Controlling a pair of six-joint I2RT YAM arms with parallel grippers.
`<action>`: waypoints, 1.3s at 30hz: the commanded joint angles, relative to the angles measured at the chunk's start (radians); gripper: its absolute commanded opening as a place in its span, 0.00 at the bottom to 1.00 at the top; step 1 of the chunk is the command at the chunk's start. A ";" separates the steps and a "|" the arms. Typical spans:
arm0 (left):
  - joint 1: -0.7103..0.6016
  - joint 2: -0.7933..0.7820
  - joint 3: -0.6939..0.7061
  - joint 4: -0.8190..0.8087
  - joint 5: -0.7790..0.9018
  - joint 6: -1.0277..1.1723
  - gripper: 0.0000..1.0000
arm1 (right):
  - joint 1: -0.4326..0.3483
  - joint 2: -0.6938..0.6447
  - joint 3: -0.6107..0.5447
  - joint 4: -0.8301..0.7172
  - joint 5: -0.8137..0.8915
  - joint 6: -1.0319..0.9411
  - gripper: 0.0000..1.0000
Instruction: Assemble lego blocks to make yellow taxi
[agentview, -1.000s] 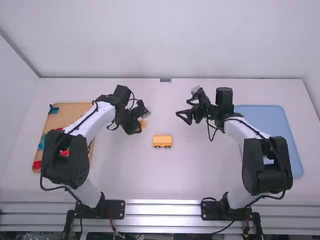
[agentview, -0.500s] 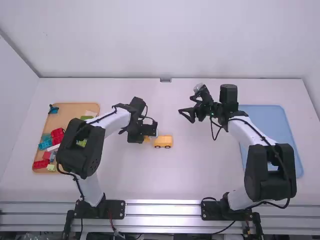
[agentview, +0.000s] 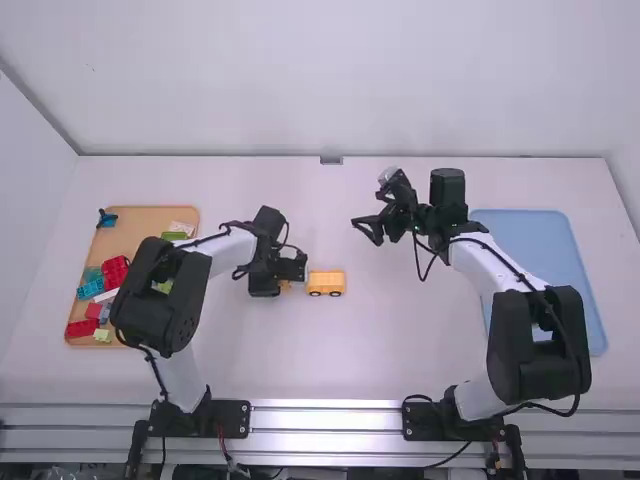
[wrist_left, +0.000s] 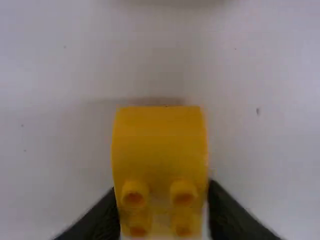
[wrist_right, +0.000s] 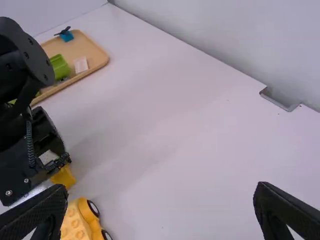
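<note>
On a white table, before a pale wall. There, a wheeled yellow body, just beside the left gripper, on the side toward the right gripper, with long axis pointing back to the left one. Between left jaws, half open and letting go, a yellow block, with studs near the fingers and a smooth part, perhaps curved, reaching outward. Farther from the body, right jaws, wide and without load. Next, by judgement: regrip and carry block with left, the nearer, across small gap onto body.
</note>
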 joint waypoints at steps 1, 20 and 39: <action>-0.002 -0.006 -0.016 0.002 0.014 0.014 0.63 | 0.000 -0.015 0.028 0.004 -0.002 -0.002 0.98; 0.395 0.070 -0.174 0.346 0.983 0.117 0.99 | -0.002 -0.015 0.028 0.016 -0.002 -0.047 0.99; 0.409 0.192 -0.225 0.436 0.994 0.286 0.59 | 0.007 -0.015 0.027 -0.016 -0.001 -0.047 0.98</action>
